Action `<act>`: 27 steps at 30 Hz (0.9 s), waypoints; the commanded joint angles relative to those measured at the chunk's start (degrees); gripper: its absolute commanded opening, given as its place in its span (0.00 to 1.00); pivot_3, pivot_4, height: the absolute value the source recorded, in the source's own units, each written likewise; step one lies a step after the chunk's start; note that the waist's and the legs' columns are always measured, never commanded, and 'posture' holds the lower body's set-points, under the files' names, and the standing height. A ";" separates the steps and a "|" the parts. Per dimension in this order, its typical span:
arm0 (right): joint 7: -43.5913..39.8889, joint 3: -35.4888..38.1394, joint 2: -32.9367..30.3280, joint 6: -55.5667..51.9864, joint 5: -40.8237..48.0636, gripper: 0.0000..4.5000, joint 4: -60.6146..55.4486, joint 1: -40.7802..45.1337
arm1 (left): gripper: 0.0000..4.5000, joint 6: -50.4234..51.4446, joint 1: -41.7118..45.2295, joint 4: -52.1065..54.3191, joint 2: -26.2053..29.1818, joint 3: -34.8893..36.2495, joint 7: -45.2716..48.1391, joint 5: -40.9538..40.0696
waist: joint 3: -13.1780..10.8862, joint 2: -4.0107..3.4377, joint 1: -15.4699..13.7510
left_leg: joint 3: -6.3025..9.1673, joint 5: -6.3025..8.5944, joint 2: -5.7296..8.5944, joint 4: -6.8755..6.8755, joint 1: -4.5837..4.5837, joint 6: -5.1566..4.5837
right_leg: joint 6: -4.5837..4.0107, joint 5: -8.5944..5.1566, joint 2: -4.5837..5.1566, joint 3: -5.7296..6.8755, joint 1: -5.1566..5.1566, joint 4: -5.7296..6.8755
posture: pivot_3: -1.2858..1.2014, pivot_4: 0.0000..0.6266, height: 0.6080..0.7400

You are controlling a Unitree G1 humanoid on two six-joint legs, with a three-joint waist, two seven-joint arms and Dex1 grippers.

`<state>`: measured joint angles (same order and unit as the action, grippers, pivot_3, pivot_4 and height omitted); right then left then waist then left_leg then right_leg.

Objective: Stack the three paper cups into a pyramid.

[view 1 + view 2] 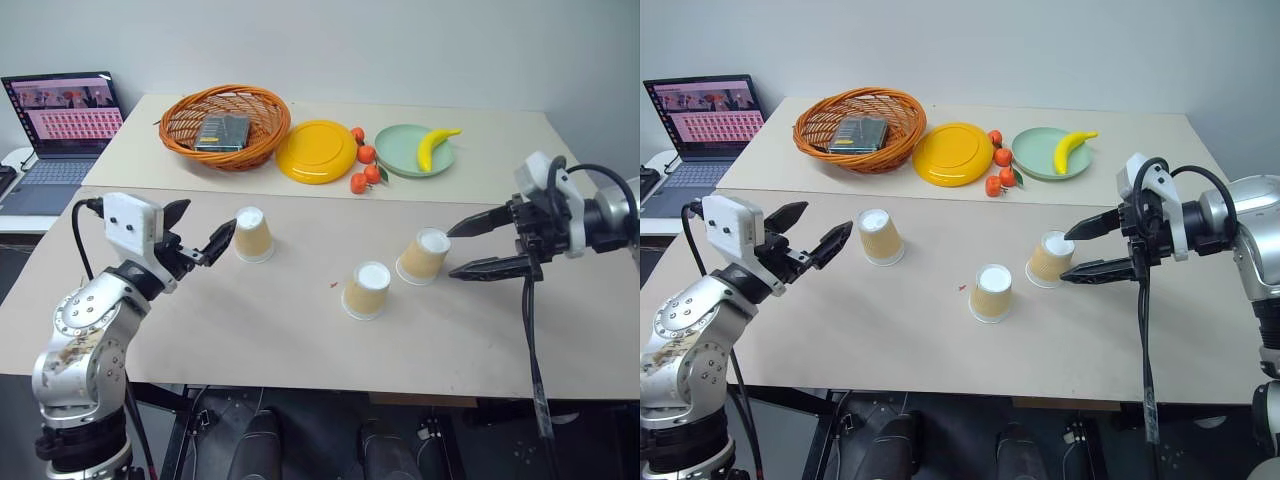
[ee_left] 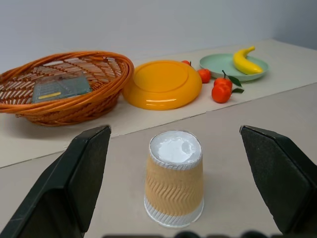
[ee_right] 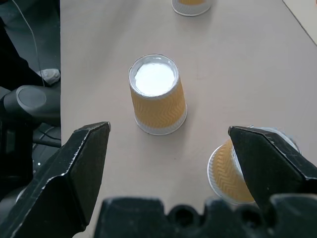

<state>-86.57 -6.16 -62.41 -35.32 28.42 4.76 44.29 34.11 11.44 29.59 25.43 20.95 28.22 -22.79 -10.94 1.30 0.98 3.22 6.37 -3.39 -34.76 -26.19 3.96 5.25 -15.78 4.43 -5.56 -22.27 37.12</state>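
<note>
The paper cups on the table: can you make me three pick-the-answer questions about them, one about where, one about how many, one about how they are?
1. Where does the banana lie?
A. on the green plate
B. in the basket
C. on the yellow plate

2. How many paper cups stand on the table?
A. two
B. three
C. five

3. How are the cups standing?
A. stacked in a pyramid
B. lying on their sides
C. apart, upside down

Answers: 1 A, the banana rests on the green plate. 2 B, left cup, middle cup, right cup. 3 C, white bases face up and none touch.
</note>
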 commanded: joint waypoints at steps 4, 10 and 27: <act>3.39 8.49 0.58 -7.82 7.76 1.00 -5.53 4.56 | 0.99 -11.21 -2.24 -7.67 -3.30 -4.56 -2.27 5.06 | 0.01 -0.01 -0.10 | -0.01 0.00 0.00 0.06 0.00 0.00 | -0.02 -0.01 0.00 -0.02 -0.03 0.00 | 0.52 0.24 0.94; 14.37 16.54 5.42 -11.77 12.37 1.00 -5.50 11.12 | 0.99 -16.36 -0.62 -13.32 -6.15 -9.56 -3.51 7.45 | 0.01 -0.01 -0.15 | 0.00 0.00 0.00 0.02 0.00 0.00 | -0.01 0.02 -0.01 0.00 -0.01 0.01 | 0.52 0.24 0.94; 19.70 23.63 1.20 -14.49 16.18 1.00 -12.54 3.56 | 0.99 -29.77 12.72 -36.73 -7.85 -14.04 -1.39 10.13 | 0.01 -0.01 -0.23 | 0.00 0.00 0.02 0.08 -0.04 -0.01 | -0.01 0.01 0.00 -0.01 -0.03 -0.02 | 0.52 0.24 0.94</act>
<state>-67.38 14.41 -59.69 -49.49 43.43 -6.01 47.70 6.65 22.97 -6.74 17.74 7.15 26.50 -12.94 -10.93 1.28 0.75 3.23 6.37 -3.36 -34.66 -26.23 3.95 5.24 -15.77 4.43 -5.58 -22.31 37.11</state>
